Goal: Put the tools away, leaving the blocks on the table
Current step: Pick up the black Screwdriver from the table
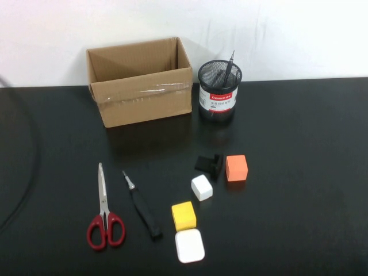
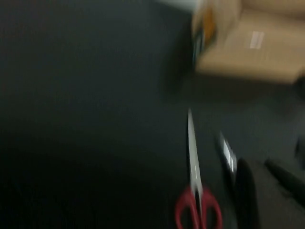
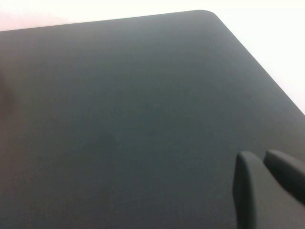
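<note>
At the near edge of the table (image 1: 299, 172), closest to the robot, a flat white rounded square (image 1: 190, 245) lies just in front of a yellow cube (image 1: 183, 215), the two almost touching. To their left the red-handled scissors (image 1: 104, 214) lie flat with the blades closed and pointing away, handles nearest. Beside them, a short way to the right, the black-handled screwdriver (image 1: 142, 205) lies at a slant, its metal tip toward the far left.

Neither arm shows in the high view. The left gripper (image 2: 267, 191) moves high above the table, its dark fingers clenched and empty; its wrist view takes in the scissors, the screwdriver's tip and the box beyond. The right gripper (image 3: 267, 181) hovers over a bare corner of the table, fingers likewise closed on nothing.

Further in, a small white cube (image 1: 202, 187) sits behind and to the right of the yellow one. Beyond it an orange cube (image 1: 236, 168) rests just beside a small black object (image 1: 209, 163) whose nature I cannot tell.

At the far side, an open cardboard box (image 1: 141, 89) stands against the white wall. Just to its right a black mesh pen cup (image 1: 220, 90) with a red and white label holds a thin black pen-like driver (image 1: 229, 69), leaning and poking above the rim.
</note>
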